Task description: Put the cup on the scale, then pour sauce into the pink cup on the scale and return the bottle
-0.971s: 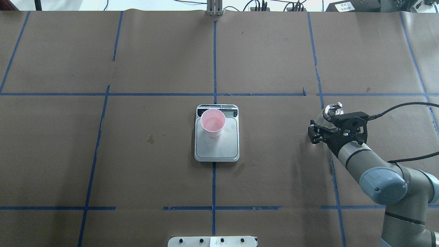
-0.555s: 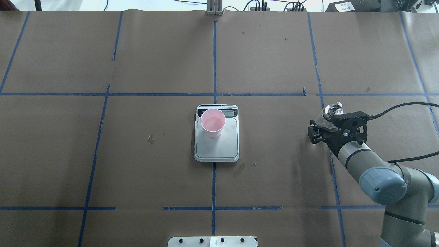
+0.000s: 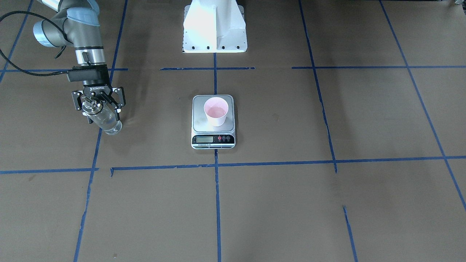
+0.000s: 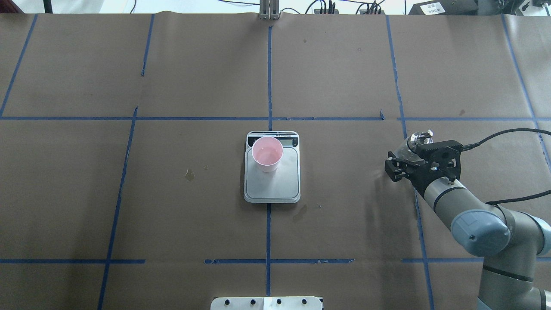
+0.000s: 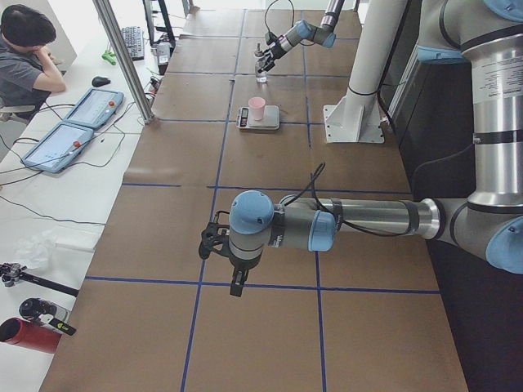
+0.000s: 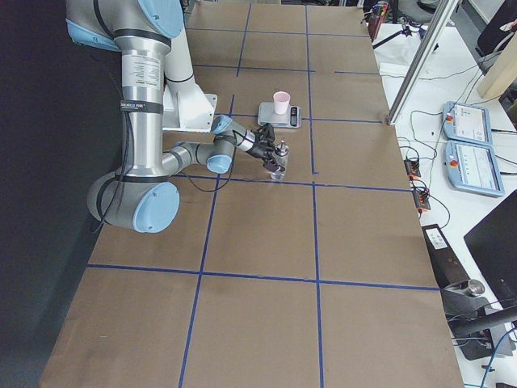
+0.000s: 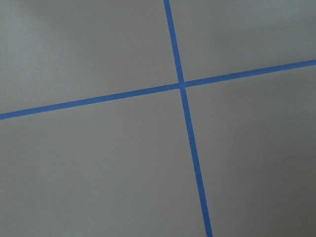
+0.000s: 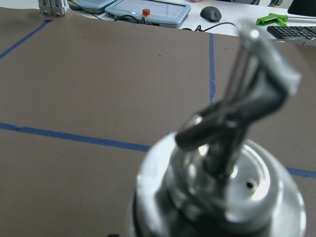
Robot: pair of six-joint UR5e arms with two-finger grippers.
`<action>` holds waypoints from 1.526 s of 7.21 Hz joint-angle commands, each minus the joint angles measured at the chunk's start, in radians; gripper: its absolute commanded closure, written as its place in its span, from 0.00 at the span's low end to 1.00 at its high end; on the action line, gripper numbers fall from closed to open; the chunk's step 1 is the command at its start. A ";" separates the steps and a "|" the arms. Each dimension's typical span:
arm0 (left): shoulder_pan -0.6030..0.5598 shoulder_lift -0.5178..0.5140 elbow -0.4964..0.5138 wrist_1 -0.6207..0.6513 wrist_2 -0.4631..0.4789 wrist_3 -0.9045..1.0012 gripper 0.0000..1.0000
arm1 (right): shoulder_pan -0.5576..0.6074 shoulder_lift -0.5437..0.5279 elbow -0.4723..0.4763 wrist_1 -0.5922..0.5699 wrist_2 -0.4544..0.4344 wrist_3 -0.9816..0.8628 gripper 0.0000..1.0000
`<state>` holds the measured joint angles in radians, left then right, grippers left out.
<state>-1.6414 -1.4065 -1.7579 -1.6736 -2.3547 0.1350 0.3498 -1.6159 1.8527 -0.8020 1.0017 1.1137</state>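
The pink cup (image 4: pixel 267 154) stands upright on the far-left part of the scale's steel plate (image 4: pixel 272 189), with a little clear liquid in it; it also shows in the front view (image 3: pixel 216 112). The clear glass bottle (image 3: pixel 106 122) with the silver spout cap (image 4: pixel 418 138) stands on the table at the robot's right. My right gripper (image 3: pixel 102 117) is around its upper part with the jaws slightly apart. The cap fills the right wrist view (image 8: pixel 222 187). My left gripper (image 5: pixel 234 286) shows only in the left side view; I cannot tell its state.
Blue tape lines cross the brown table cover. A small stain (image 4: pixel 189 174) lies left of the scale. The robot's white base (image 3: pixel 214 27) stands on the near side of the scale. An operator (image 5: pixel 29 57) and tablets (image 5: pixel 69 135) sit beyond the table's far edge.
The right gripper's visible finger has moved slightly outward from the bottle. The bottle's cap has shifted a little. The cup and scale have not moved.
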 commanded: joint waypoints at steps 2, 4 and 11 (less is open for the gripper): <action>0.000 -0.002 0.000 0.000 0.000 0.000 0.00 | 0.000 0.002 -0.001 0.003 0.000 0.001 0.00; 0.002 -0.003 0.000 0.000 0.000 0.000 0.00 | 0.000 -0.013 -0.001 0.035 0.001 0.003 0.00; 0.002 -0.003 0.002 -0.002 0.000 0.000 0.00 | -0.067 -0.075 0.020 0.112 0.000 0.037 0.00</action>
<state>-1.6399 -1.4097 -1.7564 -1.6749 -2.3546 0.1350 0.2986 -1.6877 1.8673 -0.6920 1.0029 1.1499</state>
